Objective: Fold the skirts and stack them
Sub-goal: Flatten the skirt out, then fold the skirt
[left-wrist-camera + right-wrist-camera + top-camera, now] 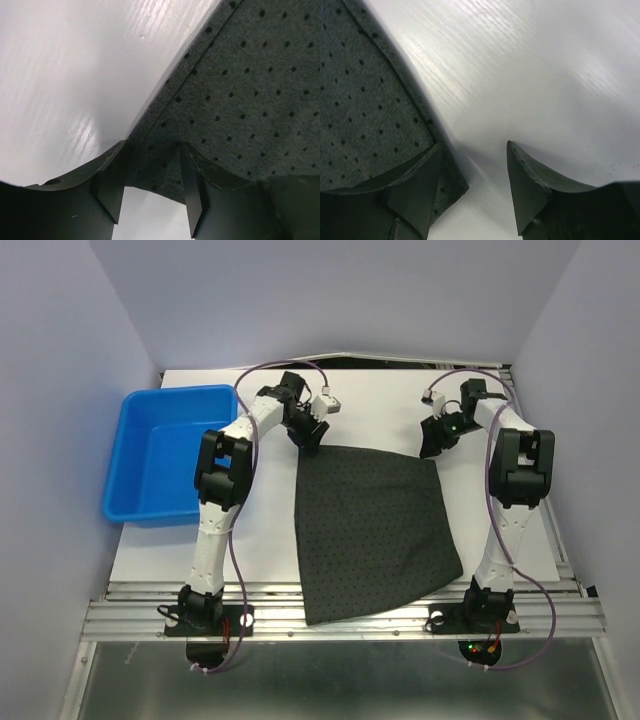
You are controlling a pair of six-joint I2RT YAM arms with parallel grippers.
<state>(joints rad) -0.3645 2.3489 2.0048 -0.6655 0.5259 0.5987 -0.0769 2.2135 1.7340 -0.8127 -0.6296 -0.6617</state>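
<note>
One skirt (375, 530), dark charcoal with fine dots, lies spread flat on the white table (265, 530), its narrow waist edge at the far side. My left gripper (311, 436) hovers low over the far left corner. In the left wrist view that skirt (250, 90) corner lies between the parted fingers of the left gripper (152, 155), loose. My right gripper (437, 445) is at the far right corner. In the right wrist view the right gripper (472, 150) stands open, one finger over the skirt (360, 100) corner, the other over bare table (545, 75).
A blue tub (120, 475) stands at the table's left edge, nothing visible inside. The skirt's near hem reaches over the metal rails (270, 612) at the front, between the two arm bases. Pale walls close in the back and both sides.
</note>
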